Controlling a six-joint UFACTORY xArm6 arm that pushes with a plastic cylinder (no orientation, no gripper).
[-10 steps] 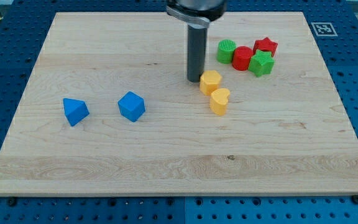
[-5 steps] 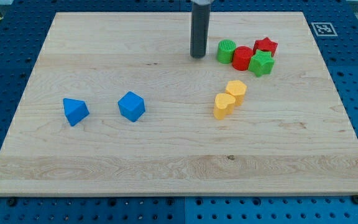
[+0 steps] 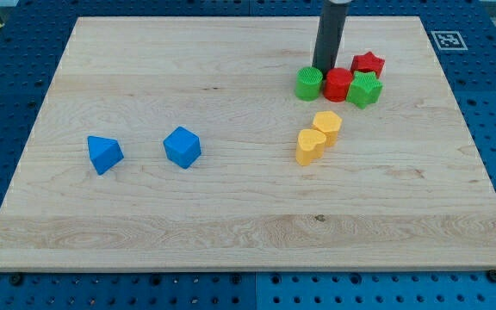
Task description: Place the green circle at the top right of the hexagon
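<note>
The green circle lies on the wooden board, up and to the left of the yellow hexagon. A yellow heart touches the hexagon at its lower left. My tip stands just above the green circle, at its upper right edge, touching or nearly touching it and the red circle.
A green star and a red star crowd the red circle's right side. A blue triangular block and a blue cube-like block lie at the view's left. A marker tag sits at the board's top right corner.
My tip moved from left of the yellow hexagon up and to the right, behind the green circle. The hexagon and heart shifted right. The green circle slid slightly down.
</note>
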